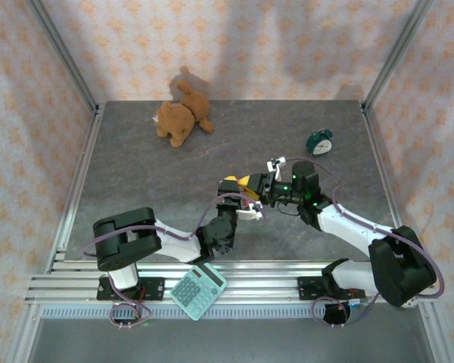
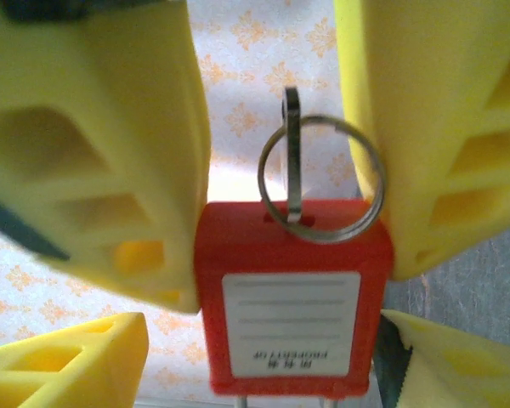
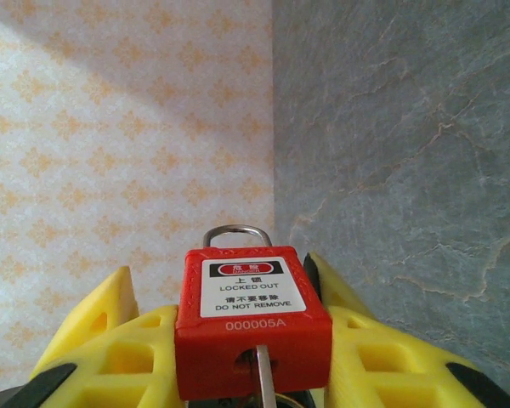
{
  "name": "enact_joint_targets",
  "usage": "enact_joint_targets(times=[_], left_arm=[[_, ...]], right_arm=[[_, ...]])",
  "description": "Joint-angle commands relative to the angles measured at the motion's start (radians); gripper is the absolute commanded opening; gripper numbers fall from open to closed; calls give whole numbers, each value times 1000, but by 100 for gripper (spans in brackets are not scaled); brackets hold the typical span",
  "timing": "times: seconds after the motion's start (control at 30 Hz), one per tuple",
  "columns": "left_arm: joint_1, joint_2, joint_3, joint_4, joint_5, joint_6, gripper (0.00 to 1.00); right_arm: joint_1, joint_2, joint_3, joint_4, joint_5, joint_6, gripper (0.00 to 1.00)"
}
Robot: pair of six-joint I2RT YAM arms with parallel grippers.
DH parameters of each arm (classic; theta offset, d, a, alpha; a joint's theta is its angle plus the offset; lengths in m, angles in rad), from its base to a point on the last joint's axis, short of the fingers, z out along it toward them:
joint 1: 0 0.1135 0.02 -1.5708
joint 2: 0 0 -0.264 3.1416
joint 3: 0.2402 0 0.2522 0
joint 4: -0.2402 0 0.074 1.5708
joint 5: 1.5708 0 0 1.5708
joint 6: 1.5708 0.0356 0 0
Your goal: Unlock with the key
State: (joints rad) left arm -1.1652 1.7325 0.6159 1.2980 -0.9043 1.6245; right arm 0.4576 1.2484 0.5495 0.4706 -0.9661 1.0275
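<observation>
A red padlock [image 3: 253, 319] sits clamped between the yellow fingers [image 3: 110, 353] of my right gripper [image 3: 253, 340], its steel shackle [image 3: 235, 231] pointing away from that camera. The key [image 3: 265, 374] is stuck in the keyhole at the lock's bottom. From the left wrist view I see the padlock [image 2: 291, 297] from its other side, with the key [image 2: 292, 161] and its ring [image 2: 323, 178] standing out beyond it. My left gripper [image 2: 263, 357] is open, one fingertip [image 2: 68, 357] apart from the lock's side. Both grippers, left [image 1: 240, 198] and right [image 1: 251, 186], meet above mid-table.
A brown teddy bear [image 1: 183, 117] lies at the back left of the grey table [image 1: 136, 174]. A small green alarm clock [image 1: 320, 141] stands at the back right. A teal calculator [image 1: 198, 290] rests on the near rail between the arm bases. Patterned walls close three sides.
</observation>
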Motion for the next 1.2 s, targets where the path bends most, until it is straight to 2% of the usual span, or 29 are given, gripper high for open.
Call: enact_joint_targets(times=[0.0,0.2,0.33,0.53,0.6,0.7,0.87,0.9,1.07,1.17], left_arm=[[-20,-59,-36,6,-10,-28,78],[-66,-187,-90,-177,-55,-120,84],[-70,-284,-110,-281,-77,-169,83],[-11,-489,-113,-546,3,-356,78],[22,-567,-90,-661,78,-446,78],[112,-665,-21,-950,249,-614,79],[252,-686,107,-1273,528,-793,78],[287,-678,142,-1341,608,-830,74],[347,-603,260,-1468,833,-909,59],[374,-554,317,-1516,926,-903,58]], right_arm=[[-34,-27,56,-15,18,-49,27],[-72,-31,112,-87,21,-109,27],[-93,-30,131,-101,15,-126,27],[-104,-57,134,-141,9,-152,27],[-103,-58,127,-149,7,-158,27],[-104,-92,117,-159,7,-162,27],[-104,-114,100,-187,1,-182,27],[-104,-119,96,-198,-3,-191,27],[-105,-143,85,-256,-21,-237,28],[-105,-158,82,-282,-31,-254,28]])
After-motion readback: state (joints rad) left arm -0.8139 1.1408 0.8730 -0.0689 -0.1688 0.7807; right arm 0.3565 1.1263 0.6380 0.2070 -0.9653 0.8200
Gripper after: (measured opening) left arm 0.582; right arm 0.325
